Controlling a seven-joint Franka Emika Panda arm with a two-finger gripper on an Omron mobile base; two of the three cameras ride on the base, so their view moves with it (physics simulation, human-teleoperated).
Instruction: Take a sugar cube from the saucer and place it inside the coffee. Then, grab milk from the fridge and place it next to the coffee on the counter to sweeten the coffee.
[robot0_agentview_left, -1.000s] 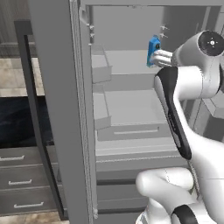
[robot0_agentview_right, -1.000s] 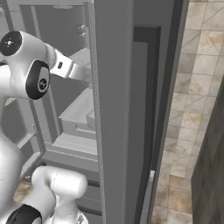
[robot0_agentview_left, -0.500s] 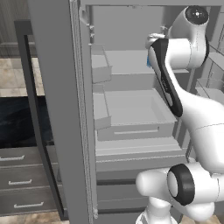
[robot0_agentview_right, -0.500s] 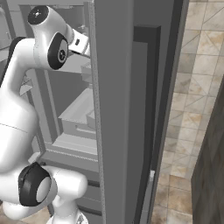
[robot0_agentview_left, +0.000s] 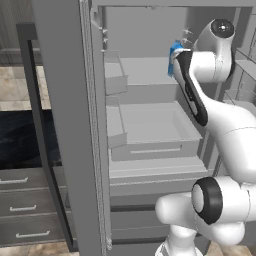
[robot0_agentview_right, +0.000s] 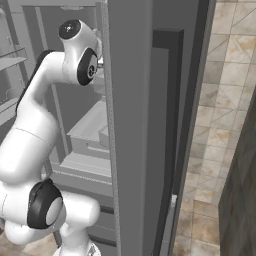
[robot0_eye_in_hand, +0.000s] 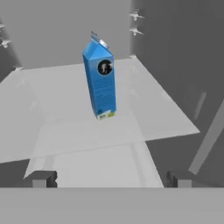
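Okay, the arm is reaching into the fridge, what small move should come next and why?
Probably ease the open hand forward toward the milk. The carton stands upright on the fridge shelf, ahead of the fingertips and not yet between them.

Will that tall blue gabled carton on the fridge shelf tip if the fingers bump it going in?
Probably: the tall blue gabled carton stands on a narrow base, unsupported on the bare grey fridge shelf, so a high nudge could topple it. Its flat sides look stiff and should suit the open gripper.
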